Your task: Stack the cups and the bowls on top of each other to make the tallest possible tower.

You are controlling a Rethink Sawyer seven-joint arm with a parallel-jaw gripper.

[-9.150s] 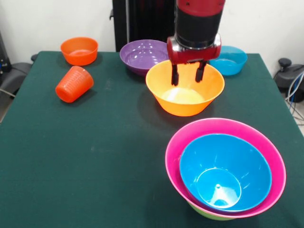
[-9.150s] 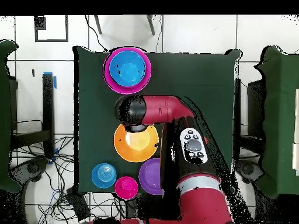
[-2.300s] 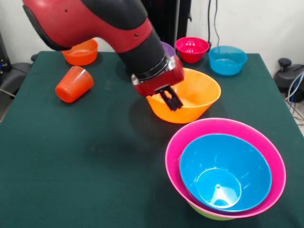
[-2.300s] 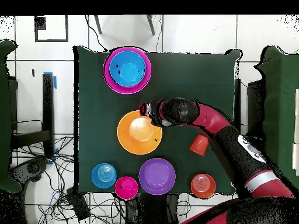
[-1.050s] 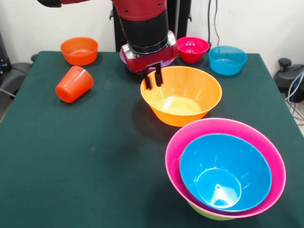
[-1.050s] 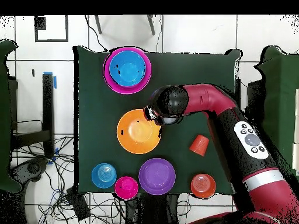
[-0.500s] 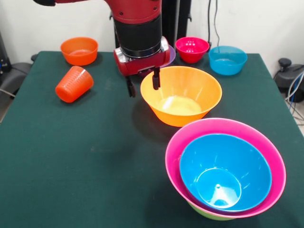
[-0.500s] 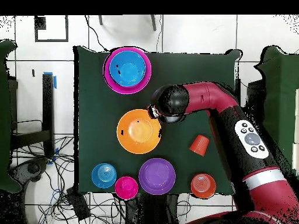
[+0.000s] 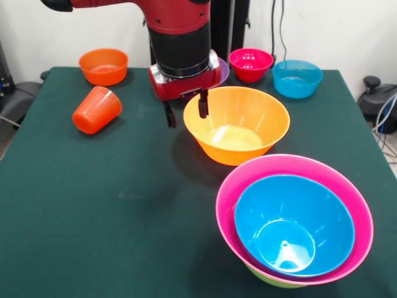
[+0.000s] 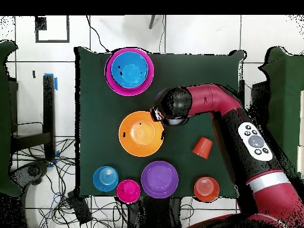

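Claw [image 9: 185, 113]: we log it spread wide, straddling the left rim of the big orange bowl [image 9: 239, 127] at mid-desk [image 9: 93, 205], gripping nothing. Tower [image 9: 294, 220]: near corner, blue bowl nested in pink. Cup [image 9: 97, 110]: on its side, left. Purple bowl [image 10: 160, 179]: behind the arm.

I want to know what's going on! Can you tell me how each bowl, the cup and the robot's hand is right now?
Gripper: open, fingers astride the large orange bowl's rim.
Large orange bowl: upright, empty.
Tumbler: tipped on its side.
Tower: blue bowl nested in the pink.
Small orange bowl, magenta-red bowl, small blue bowl: upright, separate.
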